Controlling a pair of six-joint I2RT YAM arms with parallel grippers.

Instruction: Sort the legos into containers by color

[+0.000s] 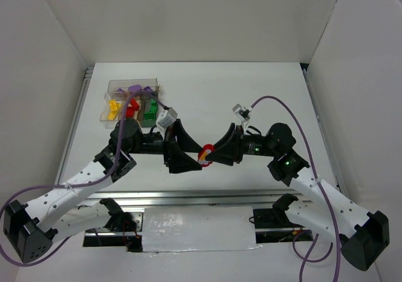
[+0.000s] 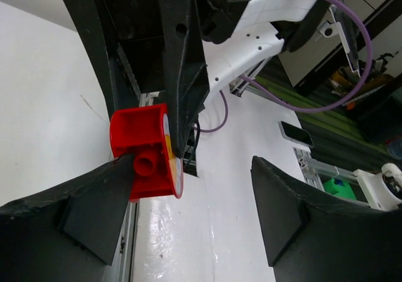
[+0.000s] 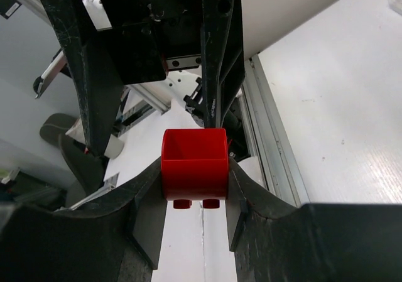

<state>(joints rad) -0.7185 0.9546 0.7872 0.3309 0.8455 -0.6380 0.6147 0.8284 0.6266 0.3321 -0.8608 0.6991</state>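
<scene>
I see my right claw [image 3: 196, 183] clamped on a small red plastic lego brick [image 3: 195, 161], holding it above the white surface [image 1: 270, 93] midway between the two arms. My left claw [image 2: 195, 191] stands wide open around the brick, with one finger [image 2: 94, 200] at its side and the other well apart. The clear plastic compartment box [image 1: 133, 81], holding yellow, red, green and purple legos [image 1: 130, 109], sits at the far left.

no text, label, brand, number or sign can be read in any of the three views. the visible faces of the red lego [image 3: 195, 164] carry no legible marking.
</scene>
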